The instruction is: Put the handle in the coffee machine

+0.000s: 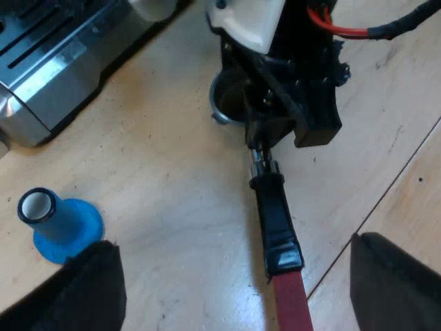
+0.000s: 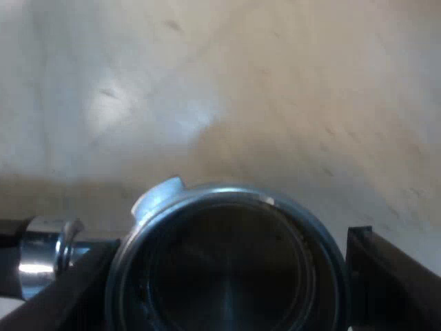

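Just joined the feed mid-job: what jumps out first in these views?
The metal holder on the wooden table, my right gripper clasping its round basket, its red-tipped handle pointing toward my open left gripper. A blue tamper stands upright near the espresso machine.

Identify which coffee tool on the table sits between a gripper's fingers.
The metal holder: the right gripper flanks its basket with both fingers, while the blue tamper stands apart, untouched.
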